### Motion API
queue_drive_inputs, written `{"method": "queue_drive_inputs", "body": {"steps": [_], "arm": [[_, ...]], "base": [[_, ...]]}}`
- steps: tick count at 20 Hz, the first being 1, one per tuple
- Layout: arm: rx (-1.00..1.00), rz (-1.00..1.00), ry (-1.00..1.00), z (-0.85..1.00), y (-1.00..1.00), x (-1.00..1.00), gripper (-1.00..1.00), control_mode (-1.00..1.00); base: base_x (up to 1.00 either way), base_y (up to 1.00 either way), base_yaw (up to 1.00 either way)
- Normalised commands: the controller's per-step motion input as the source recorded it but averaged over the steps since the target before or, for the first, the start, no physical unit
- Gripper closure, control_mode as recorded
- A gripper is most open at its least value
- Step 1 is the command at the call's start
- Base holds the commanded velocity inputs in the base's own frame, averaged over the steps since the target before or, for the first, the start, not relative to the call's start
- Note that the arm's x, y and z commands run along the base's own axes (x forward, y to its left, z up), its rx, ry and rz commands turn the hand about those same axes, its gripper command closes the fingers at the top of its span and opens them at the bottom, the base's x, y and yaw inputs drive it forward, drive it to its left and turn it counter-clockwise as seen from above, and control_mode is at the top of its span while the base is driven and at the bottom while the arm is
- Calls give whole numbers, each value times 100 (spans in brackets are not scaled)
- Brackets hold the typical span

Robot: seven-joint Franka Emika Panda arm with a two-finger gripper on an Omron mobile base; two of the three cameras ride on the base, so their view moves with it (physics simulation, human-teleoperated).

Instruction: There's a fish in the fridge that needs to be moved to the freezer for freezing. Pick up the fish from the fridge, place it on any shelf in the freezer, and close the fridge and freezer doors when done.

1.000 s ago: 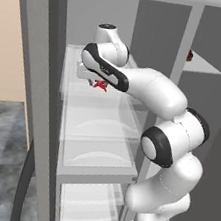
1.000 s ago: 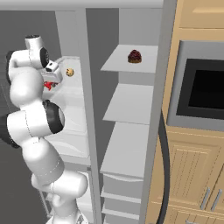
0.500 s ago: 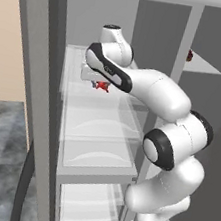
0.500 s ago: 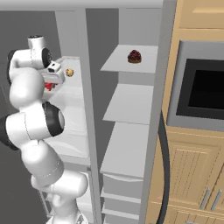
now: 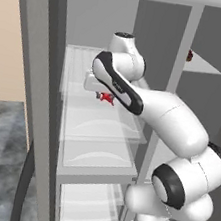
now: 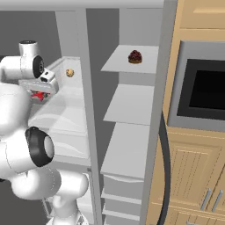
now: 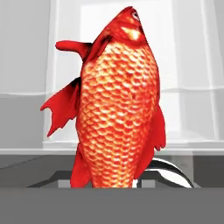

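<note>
1. Fridge [image 5: 96,130], wider left section: door swung wide, front edges of the clear ribbed glass shelves exposed, open room in front of them.
2. Gripper [image 5: 104,95] sits above a glass shelf with the fish [image 5: 106,98] at its tips; the fish is gripped. Hand view: fish [image 7: 118,100] fills the frame, clear of the shelf below.
3. Tan speckled ball [image 6: 69,72] rests further back on the shelf.
4. Freezer [image 6: 132,110], narrower right section: open; dark red-brown lump [image 6: 135,56] on the top opaque shelf [image 6: 118,66].
</note>
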Motion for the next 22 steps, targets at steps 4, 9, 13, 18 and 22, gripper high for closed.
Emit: {"method": "queue_drive_inputs", "body": {"steps": [4,9,13,18,22], "arm": [[0,1,-6,28,0,-96,100,-100],[0,1,-13,40,-4,-100,100,-100],[0,2,0,36,-30,-100,100,-100],[0,3,0,13,-93,-90,100,-100],[0,6,-5,18,-91,-72,100,-100]], "base": [[0,0,0],[0,0,0],[0,0,0],[0,0,0],[0,0,0]]}}
